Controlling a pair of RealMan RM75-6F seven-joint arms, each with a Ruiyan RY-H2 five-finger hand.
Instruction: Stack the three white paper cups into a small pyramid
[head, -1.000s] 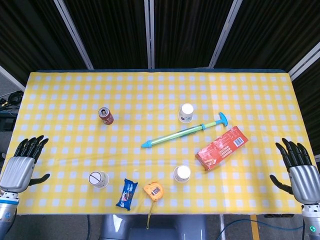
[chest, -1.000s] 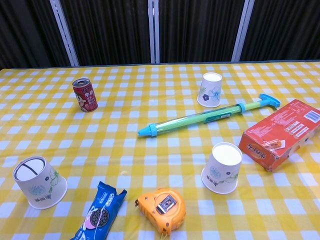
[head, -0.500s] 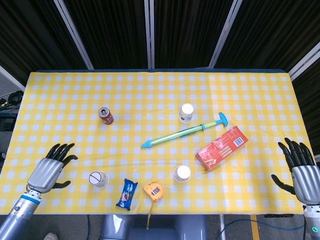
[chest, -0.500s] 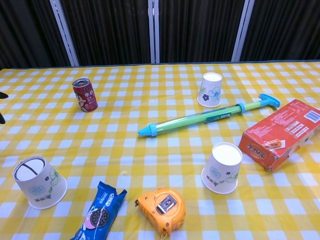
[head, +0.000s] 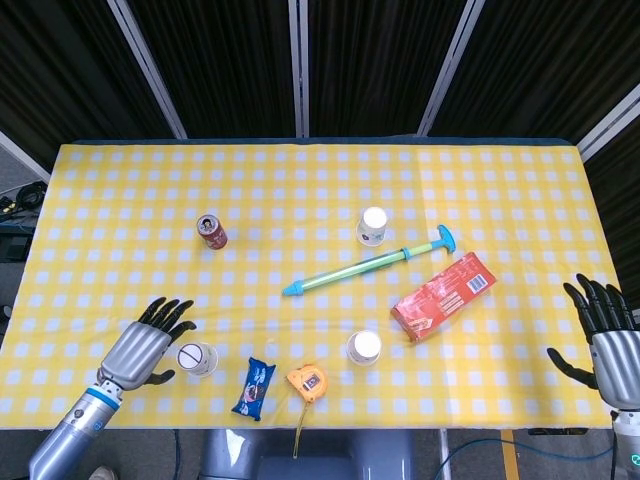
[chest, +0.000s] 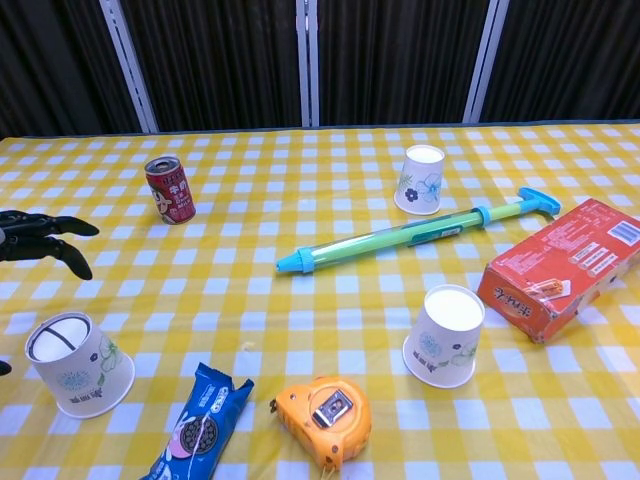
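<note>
Three white paper cups with a floral print stand upside down on the yellow checked table. One cup (head: 197, 358) (chest: 79, 364) is near the front left, one cup (head: 364, 348) (chest: 445, 336) is at the front middle, and one cup (head: 373, 225) (chest: 421, 180) is further back. My left hand (head: 148, 345) (chest: 40, 238) is open just left of the front left cup, fingers spread, not touching it. My right hand (head: 610, 338) is open at the table's right edge, far from any cup.
A red can (head: 211, 231) (chest: 169, 189), a green-blue pump tube (head: 366, 264) (chest: 415, 232), a red carton (head: 444, 296) (chest: 562, 266), a blue biscuit pack (head: 254, 387) (chest: 198, 426) and an orange tape measure (head: 307, 382) (chest: 323, 417) lie among the cups.
My left hand has moved right from the table's left edge to beside the front left cup. My right hand has stayed nearly still at the right edge.
</note>
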